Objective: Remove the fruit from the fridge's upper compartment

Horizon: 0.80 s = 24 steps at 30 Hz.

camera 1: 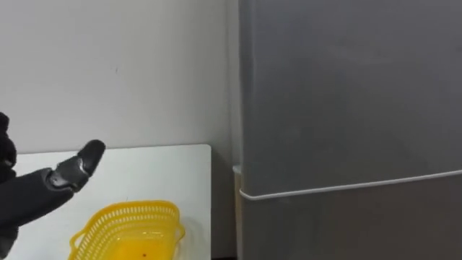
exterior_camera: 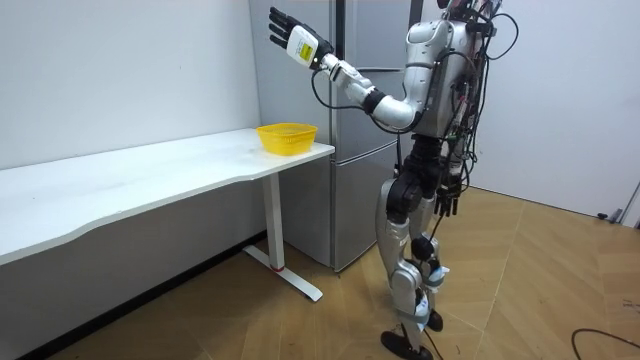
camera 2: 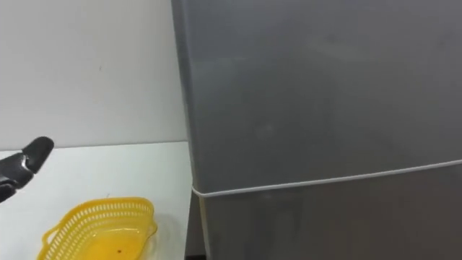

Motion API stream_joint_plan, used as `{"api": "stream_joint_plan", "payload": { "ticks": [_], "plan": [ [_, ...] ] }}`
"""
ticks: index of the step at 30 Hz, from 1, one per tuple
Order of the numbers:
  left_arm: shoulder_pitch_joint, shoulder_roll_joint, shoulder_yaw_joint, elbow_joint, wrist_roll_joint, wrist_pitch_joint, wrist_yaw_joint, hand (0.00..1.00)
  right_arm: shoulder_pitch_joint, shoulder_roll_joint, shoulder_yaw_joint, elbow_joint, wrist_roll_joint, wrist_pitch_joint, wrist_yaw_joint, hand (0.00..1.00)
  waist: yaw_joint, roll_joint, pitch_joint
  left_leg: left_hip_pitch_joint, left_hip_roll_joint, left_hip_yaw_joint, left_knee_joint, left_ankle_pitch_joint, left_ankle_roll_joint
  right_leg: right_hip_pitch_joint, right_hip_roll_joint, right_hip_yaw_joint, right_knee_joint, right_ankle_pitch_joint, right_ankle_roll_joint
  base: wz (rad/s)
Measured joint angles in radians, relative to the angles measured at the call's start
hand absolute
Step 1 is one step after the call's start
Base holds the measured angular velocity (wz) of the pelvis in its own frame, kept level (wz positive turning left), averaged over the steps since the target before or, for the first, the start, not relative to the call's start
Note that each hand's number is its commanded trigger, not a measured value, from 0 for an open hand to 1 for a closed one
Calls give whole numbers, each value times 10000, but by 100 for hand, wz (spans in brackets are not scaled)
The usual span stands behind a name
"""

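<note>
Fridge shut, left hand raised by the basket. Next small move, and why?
Probably swing the left hand rightward to the near edge of the upper door. That door is closed with no handle showing, and the hand is open, raised above the white table near the yellow basket, apart from the fridge. The right hand hangs by the hip.

Plain grey fridge (camera 1: 346, 94) with a thin pale line across it, bright yellow basket (camera 1: 133, 209) with lattice walls, white table (camera 1: 162, 173), white wall (camera 1: 108, 65), black and grey left hand (camera 1: 68, 172), light brown wood-grain floor (exterior_camera: 520, 290)
</note>
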State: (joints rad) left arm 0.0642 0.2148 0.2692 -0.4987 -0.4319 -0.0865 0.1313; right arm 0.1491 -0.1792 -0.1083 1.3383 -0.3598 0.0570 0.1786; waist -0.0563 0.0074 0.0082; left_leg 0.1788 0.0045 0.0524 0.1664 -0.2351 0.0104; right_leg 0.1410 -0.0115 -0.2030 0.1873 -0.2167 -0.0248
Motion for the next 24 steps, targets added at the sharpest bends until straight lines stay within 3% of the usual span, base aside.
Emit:
{"api": "stream_joint_plan", "payload": {
  "ticks": [9,13,18,24],
  "plan": [
    [-182,4,-241,25,-2275,479,-1353,0,-2,50,-18,2,-8,296,179,0,-361,1,21,84,-1,39,3,0,1,-19,-6,129,6,3,-1,-5],
    [-183,13,-548,25,-2347,651,-1891,0,-6,51,-15,-6,-41,387,190,0,-455,19,11,77,0,100,3,-1,1,-161,7,208,69,5,-2,-6],
    [-183,12,-900,84,-2327,1167,-2761,0,-82,54,-12,-6,-79,510,225,0,-504,94,16,73,16,313,1,-1,1,-195,70,496,161,5,-3,-11],
    [-184,14,-1277,84,-2213,1406,-3294,0,-121,55,-6,-4,-67,742,172,0,-494,209,-20,79,33,438,4,0,0,-356,141,657,215,8,-10,-7]
  ]
}}
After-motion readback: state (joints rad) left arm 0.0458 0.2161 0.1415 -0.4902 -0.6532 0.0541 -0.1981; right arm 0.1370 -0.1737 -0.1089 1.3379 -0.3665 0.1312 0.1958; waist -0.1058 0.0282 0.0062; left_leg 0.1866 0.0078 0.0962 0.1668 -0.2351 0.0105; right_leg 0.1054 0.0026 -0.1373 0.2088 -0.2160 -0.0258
